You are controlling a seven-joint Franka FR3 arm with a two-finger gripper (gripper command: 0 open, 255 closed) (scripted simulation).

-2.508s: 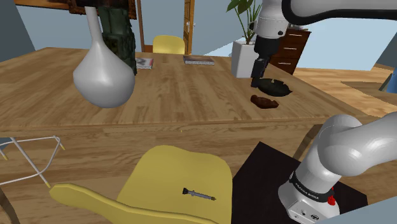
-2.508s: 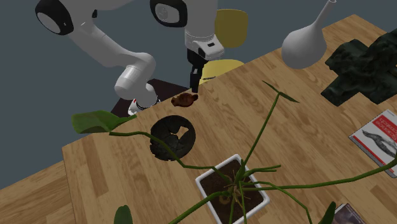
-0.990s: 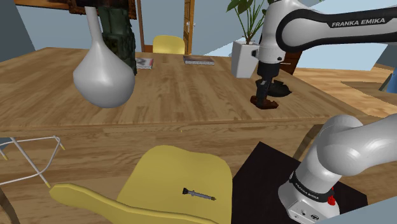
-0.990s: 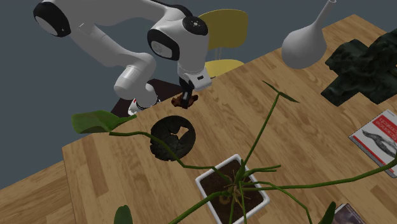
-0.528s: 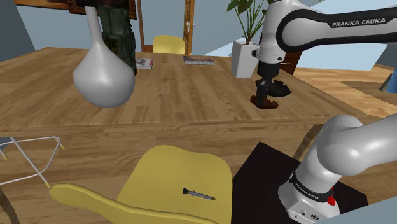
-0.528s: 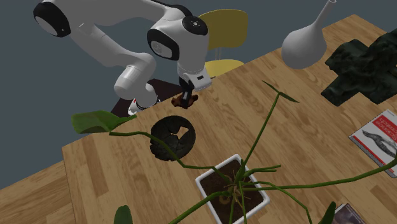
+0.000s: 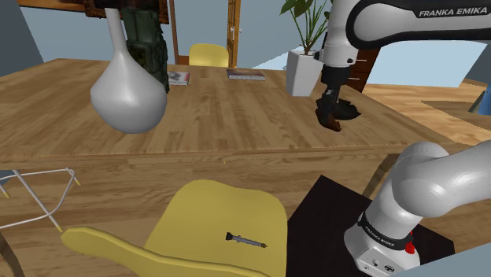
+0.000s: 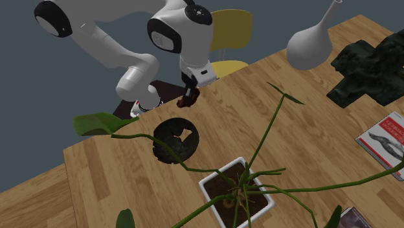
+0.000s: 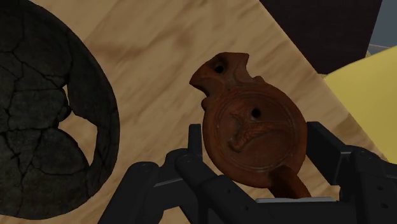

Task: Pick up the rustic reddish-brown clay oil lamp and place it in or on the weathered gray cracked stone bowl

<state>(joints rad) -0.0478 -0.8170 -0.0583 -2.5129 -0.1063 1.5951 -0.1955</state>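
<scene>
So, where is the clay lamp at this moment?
In the shoulder view's right part, the lamp is clasped in the hand, beside the cracked bowl and near the table's edge.

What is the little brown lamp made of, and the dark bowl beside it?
The oil lamp looks like fired clay: matte reddish-brown, with a moulded relief and small holes. The bowl looks like stone, possibly rough ceramic: dull dark grey, cracked, with a piece missing.
</scene>
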